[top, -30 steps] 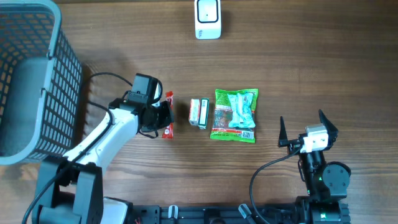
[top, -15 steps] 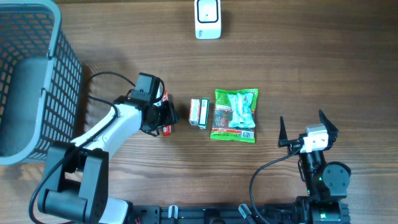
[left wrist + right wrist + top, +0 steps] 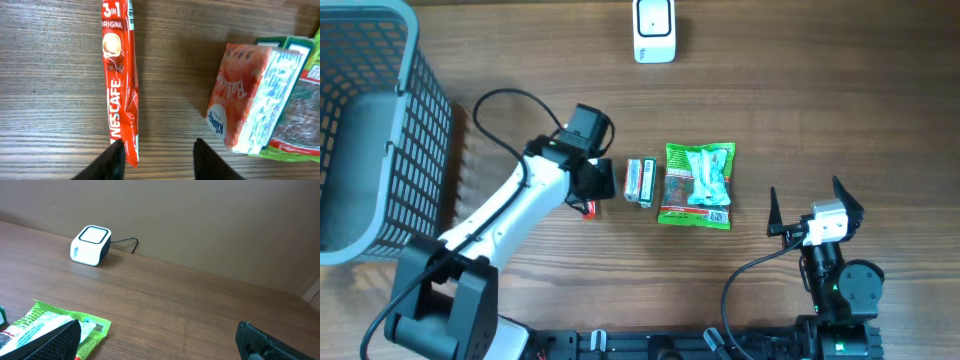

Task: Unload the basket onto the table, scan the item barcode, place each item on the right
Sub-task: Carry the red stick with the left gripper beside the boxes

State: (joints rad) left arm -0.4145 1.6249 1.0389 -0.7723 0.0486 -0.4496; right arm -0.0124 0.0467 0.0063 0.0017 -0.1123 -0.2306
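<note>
Sachet lies flat just beside the left end effector.

Sachet lies left of box, pouch just right of box.

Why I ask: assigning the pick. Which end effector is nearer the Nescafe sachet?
Left. The left end effector is right at one end of the Nescafe sachet, partly overlapping it. The right end effector sits far to the right, beyond the green snack bag.
</note>
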